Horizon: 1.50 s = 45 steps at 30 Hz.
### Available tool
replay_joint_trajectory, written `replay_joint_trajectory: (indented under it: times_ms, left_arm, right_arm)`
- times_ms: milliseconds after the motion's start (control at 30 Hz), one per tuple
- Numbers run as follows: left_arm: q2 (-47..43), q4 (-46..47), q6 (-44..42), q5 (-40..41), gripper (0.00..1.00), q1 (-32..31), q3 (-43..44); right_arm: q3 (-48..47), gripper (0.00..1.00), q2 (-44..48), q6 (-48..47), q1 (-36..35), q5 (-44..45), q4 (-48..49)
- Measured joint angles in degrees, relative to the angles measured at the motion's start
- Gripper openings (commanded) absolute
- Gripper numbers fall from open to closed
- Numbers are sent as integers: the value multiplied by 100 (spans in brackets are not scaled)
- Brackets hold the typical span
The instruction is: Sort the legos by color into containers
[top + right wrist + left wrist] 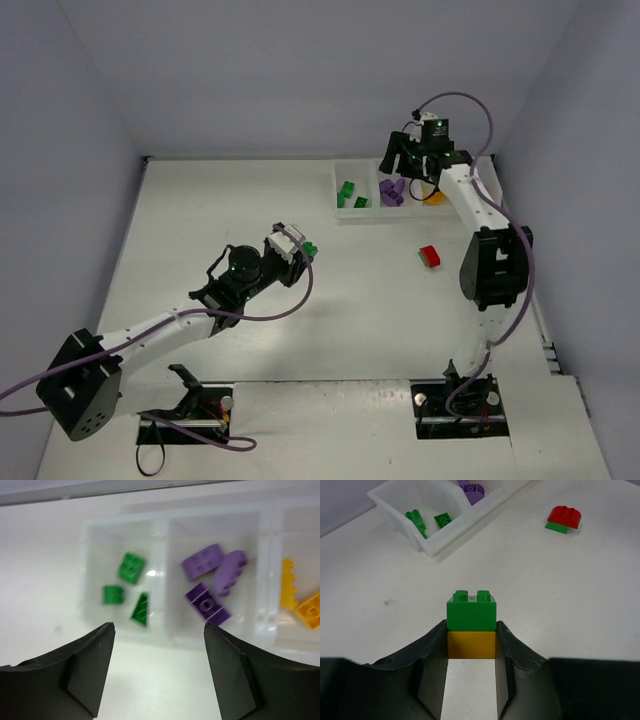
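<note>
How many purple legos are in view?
3, all in the second compartment of the tray: two paler legos side by side at the back, one darker lego in front. None looks hidden.

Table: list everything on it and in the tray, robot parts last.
table: one, white
tray: one, white, compartments in a row, far side of table
green bricks: three, left end compartment
purple bricks: three, next compartment
orange-yellow bricks: at least two, partly out of frame, compartment beyond the purple
red-on-green clump: one, loose on table near tray
green-on-yellow clump: one, between the left fingers
left fingers: two, black, shut on that clump
right fingers: two, black, open, over the tray
</note>
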<state>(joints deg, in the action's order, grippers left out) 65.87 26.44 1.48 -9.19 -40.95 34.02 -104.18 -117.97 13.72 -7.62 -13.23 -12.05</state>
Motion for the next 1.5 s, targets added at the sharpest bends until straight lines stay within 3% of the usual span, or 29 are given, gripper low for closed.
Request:
replay_joint_trajectory:
  times_ms: [167, 267, 467, 633, 867, 1000, 1167, 1300, 1400, 1433, 1500]
  left_arm:
    - [365, 70, -22, -157, 0, 149, 197]
    - [579, 85, -44, -284, 0, 219, 382]
    - [758, 122, -66, -481, 0, 245, 632]
    - [763, 133, -138, -564, 0, 245, 649]
    - [763, 133, -181, -584, 0, 245, 649]
    - [763, 138, -195, -579, 0, 245, 649]
    - [763, 168, -197, -577, 0, 245, 649]
    - [763, 173, -197, -577, 0, 245, 649]
    - [763, 166, -197, -577, 0, 245, 649]
    - [763, 149, -197, -573, 0, 245, 649]
    - [763, 151, -195, -581, 0, 245, 649]
  right_arm:
    - [957, 68, 1340, 105, -243, -1062, 92]
    - [1539, 70, 1985, 164, -774, -1808, 214]
    - [2363, 73, 2269, 356, -1812, -2699, 332]
    - [2658, 68, 2267, 511, -1996, -2879, 363]
    - [2680, 36, 2267, 605, -2063, -2887, 568]
    - [2697, 36, 2267, 645, -2098, -2946, 605]
    - [2804, 46, 2267, 671, -2098, -3001, 667]
    - [2887, 44, 2267, 686, -2098, -3056, 675]
    - [2914, 27, 2269, 715, -2098, -3128, 732]
    - [2918, 13, 2269, 710, -2098, -3136, 756]
    - [2920, 0, 2269, 726, -2098, -3156, 780]
